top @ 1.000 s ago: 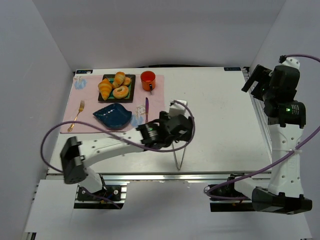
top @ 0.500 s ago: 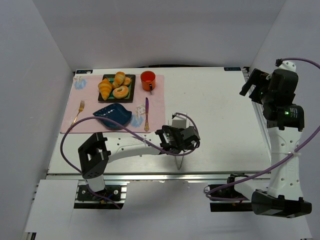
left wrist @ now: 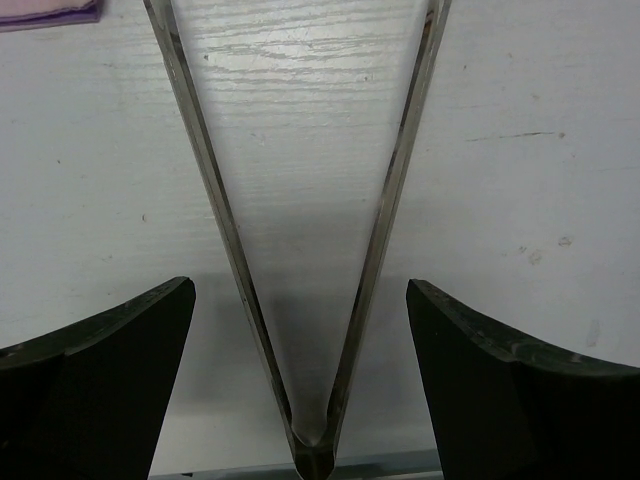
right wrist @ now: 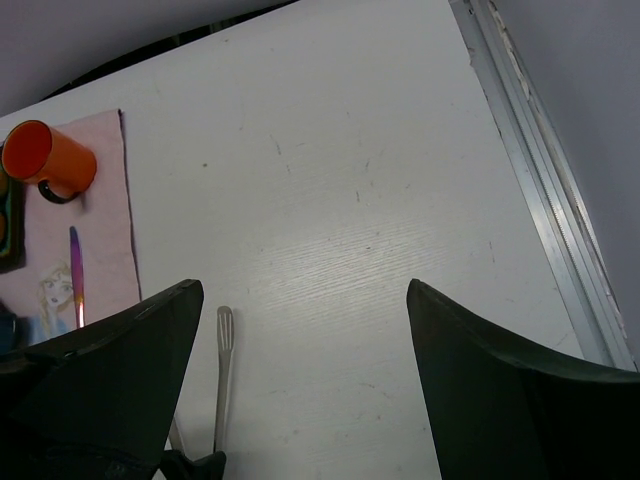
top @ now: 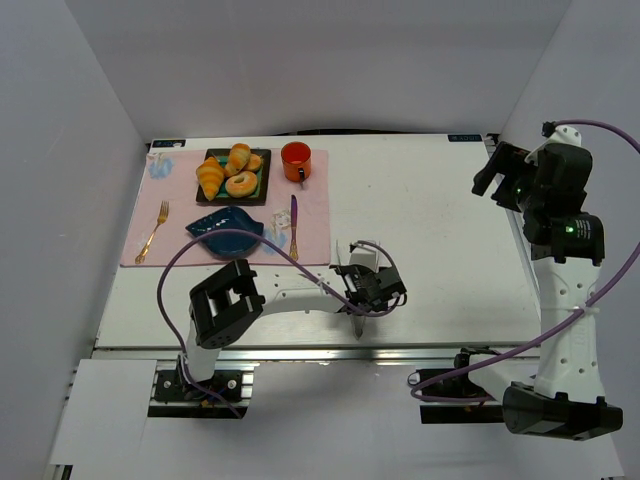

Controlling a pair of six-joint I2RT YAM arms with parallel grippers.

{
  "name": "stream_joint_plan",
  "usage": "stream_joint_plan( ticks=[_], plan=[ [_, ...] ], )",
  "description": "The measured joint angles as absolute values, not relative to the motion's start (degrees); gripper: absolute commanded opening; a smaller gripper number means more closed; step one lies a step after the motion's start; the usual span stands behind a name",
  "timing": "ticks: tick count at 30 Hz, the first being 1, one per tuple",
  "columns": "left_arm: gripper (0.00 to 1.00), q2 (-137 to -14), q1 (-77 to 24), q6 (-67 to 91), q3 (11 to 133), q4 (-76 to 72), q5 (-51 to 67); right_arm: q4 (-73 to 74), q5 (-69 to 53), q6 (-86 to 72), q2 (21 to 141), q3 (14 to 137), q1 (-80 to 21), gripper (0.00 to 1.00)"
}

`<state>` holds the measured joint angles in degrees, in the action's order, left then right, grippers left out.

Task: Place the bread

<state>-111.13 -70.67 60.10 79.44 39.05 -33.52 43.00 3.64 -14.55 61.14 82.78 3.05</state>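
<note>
The bread (top: 239, 156) is a golden-brown roll at the back of the black tray (top: 205, 198), with a croissant (top: 210, 177) and a ring pastry (top: 242, 184). Steel tongs (top: 358, 325) lie near the table's front edge, hinge toward me. My left gripper (top: 362, 300) is low over them and open. In the left wrist view its fingers (left wrist: 120, 340) stand on either side of the tongs (left wrist: 225, 230), near the hinge, without touching them. My right gripper (top: 497, 168) is open and empty, raised high at the right. The bread is out of view in both wrist views.
A blue plate (top: 225, 231) sits on the pink placemat (top: 315, 215) in front of the tray, with a fork (top: 152, 231) to the left and a knife (top: 293, 213) to the right. An orange mug (top: 296, 160) stands behind; it also shows in the right wrist view (right wrist: 42, 160).
My left gripper has moved down over the tongs, its arm folding in. The right arm has dipped and turned slightly. The pastries have not moved.
</note>
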Motion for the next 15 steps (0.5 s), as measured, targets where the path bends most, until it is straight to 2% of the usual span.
stream_joint_plan(
  ticks=[4,6,15],
  plan=[
    [0.98,-112.4,-70.7,60.1,79.5,39.0,-33.5,42.4,2.8,-14.6,60.5,82.1,3.0,0.89],
    [0.94,-113.3,-70.7,60.0,80.0,39.0,-33.4,42.0,2.5,-14.6,60.0,81.4,3.0,0.89],
    [0.93,-116.1,-70.7,59.3,81.1,38.8,-33.4,41.8,1.3,-14.6,59.5,80.0,3.0,0.89]
  ],
)
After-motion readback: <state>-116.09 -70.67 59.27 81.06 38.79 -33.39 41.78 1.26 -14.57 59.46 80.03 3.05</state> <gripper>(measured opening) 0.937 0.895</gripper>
